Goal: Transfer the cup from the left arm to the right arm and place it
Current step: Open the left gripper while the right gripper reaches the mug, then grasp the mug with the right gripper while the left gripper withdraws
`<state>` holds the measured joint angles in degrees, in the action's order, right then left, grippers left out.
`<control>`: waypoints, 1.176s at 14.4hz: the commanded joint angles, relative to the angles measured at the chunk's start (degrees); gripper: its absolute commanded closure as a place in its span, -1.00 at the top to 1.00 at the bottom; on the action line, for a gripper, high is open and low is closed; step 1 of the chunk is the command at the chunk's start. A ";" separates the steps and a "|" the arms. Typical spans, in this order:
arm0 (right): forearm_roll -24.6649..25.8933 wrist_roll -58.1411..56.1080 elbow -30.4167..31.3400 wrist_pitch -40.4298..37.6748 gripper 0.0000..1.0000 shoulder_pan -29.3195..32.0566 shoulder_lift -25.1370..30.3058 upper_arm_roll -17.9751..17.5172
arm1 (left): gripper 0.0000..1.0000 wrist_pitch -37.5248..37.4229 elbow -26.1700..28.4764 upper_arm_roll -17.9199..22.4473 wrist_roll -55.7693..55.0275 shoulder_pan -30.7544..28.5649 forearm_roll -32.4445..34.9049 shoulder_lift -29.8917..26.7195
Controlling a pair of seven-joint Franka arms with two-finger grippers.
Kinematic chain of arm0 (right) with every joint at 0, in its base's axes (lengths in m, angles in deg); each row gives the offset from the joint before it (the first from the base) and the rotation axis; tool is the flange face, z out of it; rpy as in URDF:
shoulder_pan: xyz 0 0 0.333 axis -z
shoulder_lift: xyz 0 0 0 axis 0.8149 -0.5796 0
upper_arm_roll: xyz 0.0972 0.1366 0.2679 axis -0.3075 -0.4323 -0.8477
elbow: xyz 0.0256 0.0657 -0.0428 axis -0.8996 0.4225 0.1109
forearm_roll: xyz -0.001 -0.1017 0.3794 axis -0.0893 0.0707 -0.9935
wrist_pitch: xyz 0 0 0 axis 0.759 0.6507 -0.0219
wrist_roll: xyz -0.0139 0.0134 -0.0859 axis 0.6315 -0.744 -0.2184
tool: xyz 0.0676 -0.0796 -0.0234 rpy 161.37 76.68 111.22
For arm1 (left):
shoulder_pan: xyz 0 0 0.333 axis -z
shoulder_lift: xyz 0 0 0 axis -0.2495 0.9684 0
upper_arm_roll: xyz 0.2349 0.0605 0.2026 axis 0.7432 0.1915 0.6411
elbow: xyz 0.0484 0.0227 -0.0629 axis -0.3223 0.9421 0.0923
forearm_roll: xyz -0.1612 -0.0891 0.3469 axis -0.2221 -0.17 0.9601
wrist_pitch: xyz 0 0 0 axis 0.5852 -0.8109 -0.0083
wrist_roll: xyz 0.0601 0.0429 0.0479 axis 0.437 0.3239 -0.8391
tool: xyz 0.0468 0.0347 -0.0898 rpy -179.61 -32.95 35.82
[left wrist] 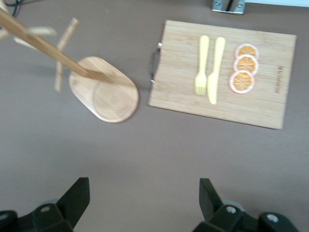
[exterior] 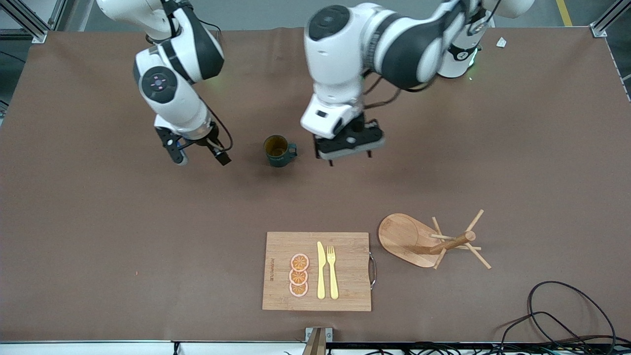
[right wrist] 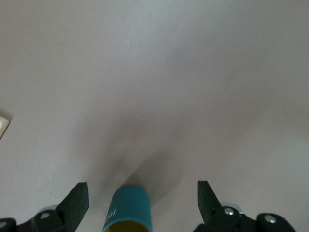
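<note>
Teal cup (exterior: 279, 151) upright on table | between left gripper (exterior: 343, 154) and right gripper (exterior: 199, 157) | both agape, empty

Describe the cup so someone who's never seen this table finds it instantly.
Start at the brown table and find the two open grippers, right gripper and left gripper. The cup stands upright on the mat between them, touching neither. It is the only dark teal, ribbed thing there, with a mustard inside and a loop handle pointing toward the left gripper.

the cup (right wrist: 128, 211) is cut off at the right wrist view's edge, its handle unseen there, and the peg rack (left wrist: 77, 72) blurs in the left wrist view
</note>
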<state>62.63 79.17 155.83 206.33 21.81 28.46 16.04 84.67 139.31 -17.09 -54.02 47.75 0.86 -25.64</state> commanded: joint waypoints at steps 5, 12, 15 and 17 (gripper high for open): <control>-0.10 17.68 1.06 8.58 0.94 -10.82 -7.13 0.51 | 1.00 -8.30 1.84 -0.62 21.29 -13.07 -9.81 -6.81; -0.10 22.27 0.97 11.77 0.62 -14.70 -12.85 0.51 | 1.00 -15.60 2.19 6.56 47.49 -21.79 -14.12 -13.05; -0.10 22.27 0.97 11.59 0.01 -14.70 -13.56 0.42 | 1.00 -16.57 5.60 9.04 52.93 -24.14 -14.83 -17.79; -0.10 22.19 0.62 11.50 -0.80 -14.79 -13.73 0.42 | 1.00 -16.31 7.37 9.22 55.07 -26.08 -14.83 -19.74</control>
<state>62.62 100.43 156.39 217.81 7.72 14.71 16.06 67.89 142.26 -7.98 -0.85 23.02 -13.10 -41.28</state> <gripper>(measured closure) 0.401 0.000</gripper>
